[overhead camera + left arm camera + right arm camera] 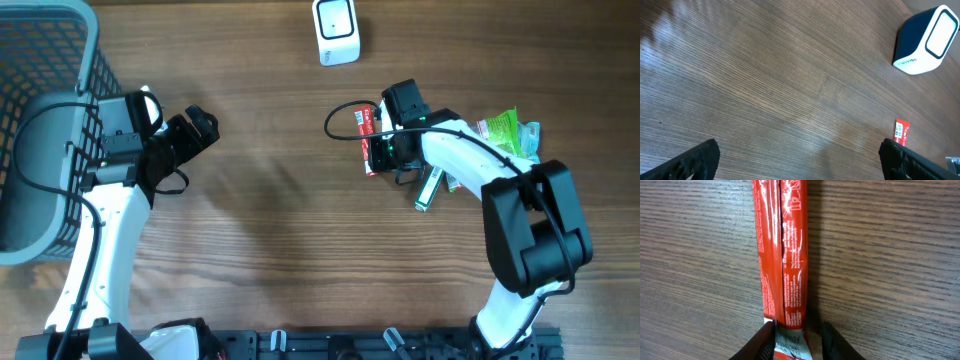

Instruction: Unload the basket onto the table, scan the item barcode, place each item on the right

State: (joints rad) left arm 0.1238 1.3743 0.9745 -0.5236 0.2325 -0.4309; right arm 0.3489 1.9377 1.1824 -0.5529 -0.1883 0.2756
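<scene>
Underneath everything, a wood-grain table [280,250]. At its left edge, a grey mesh basket [40,60], partly cut off by the frame. Beside the basket, the left arm [110,230], reaching out over bare wood. At its end the left gripper [800,167], spread to full width and holding nothing, both dark fingertips low in the wrist view with only table between them. On the other side, the right arm [520,220], bent in toward the middle of the table. At the far edge, between the arms, a white-and-dark barcode scanner [336,30], well apart from both. Just beside the right forearm, a heap of green packets [505,130] and a slim green-and-white stick [428,190].

Under the right wrist, flat on the wood, the red packet [782,255]. Long and narrow, seam down its middle, long axis running near-to-far across the table with a slight tilt, straight up the frame in the right wrist view. One end toward the scanner's side, poking out past the wrist in the overhead view. The other end, a pale strip with printed digits, lying between the fingers.

There the right gripper [797,342], set narrow, astride that printed end. One fingertip [762,342] at the packet's edge, the other just beside it with a sliver of wood showing between. Not clamped.
</scene>
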